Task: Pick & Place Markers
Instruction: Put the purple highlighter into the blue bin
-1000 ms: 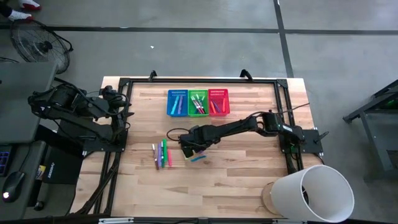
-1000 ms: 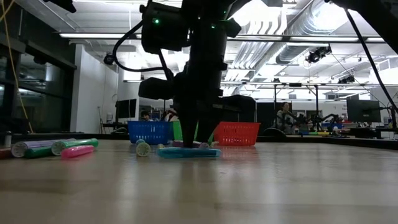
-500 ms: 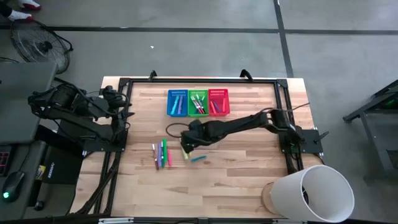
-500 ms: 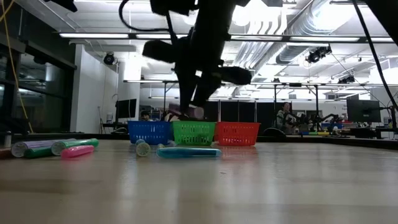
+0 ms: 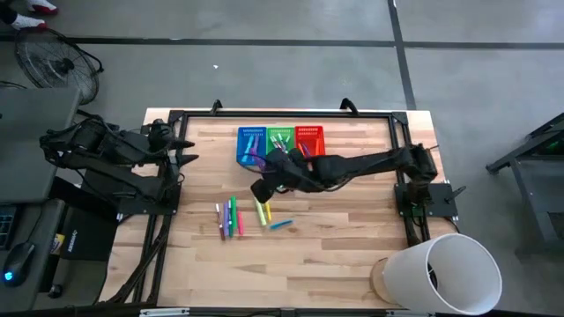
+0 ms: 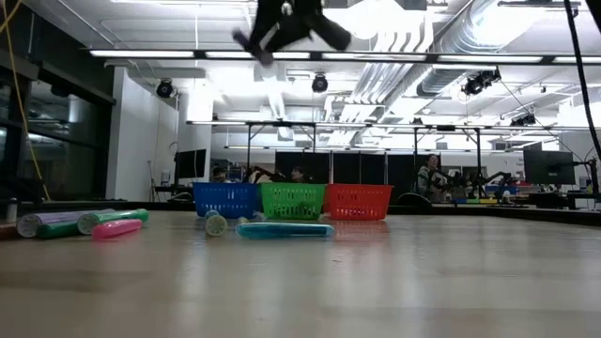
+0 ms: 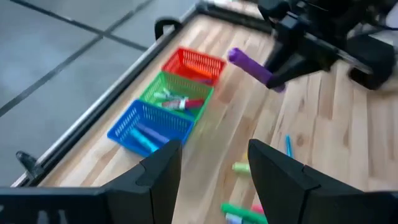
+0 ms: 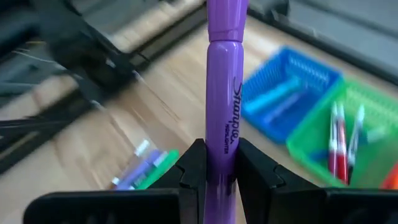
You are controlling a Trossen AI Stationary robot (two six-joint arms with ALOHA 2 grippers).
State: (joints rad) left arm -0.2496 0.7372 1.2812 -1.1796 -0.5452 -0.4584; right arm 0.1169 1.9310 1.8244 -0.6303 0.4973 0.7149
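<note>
My right gripper (image 5: 263,167) is raised above the table in front of the blue basket (image 5: 251,143) and is shut on a purple marker (image 8: 224,87). The marker also shows in the left wrist view (image 7: 252,67). Loose markers (image 5: 229,217) lie flat on the wood, with a yellow-green one (image 5: 262,211) and a blue one (image 5: 280,224) beside them. The green basket (image 5: 280,141) and red basket (image 5: 310,141) hold several markers. My left gripper (image 7: 211,171) waits open at the table's left edge (image 5: 181,154). My right gripper pinches the purple marker's barrel (image 8: 224,152) between its two fingers (image 8: 193,168), at the printed part. The marker sticks out forward past the fingertips, its cap end (image 8: 225,18) farthest from them. It is lifted clear of the table and tilted (image 7: 252,67).
The three mesh baskets stand in a row by the table's far edge. A black frame (image 5: 264,114) runs round the table. A large white cylinder (image 5: 441,271) stands at the near right corner. Bare wood lies to the right of the loose markers.
My right gripper has risen from the table near the loose markers and moved toward the far edge, up to the baskets. It has carried the purple marker up with it. In the low view it has climbed from the tabletop to the picture's top.
</note>
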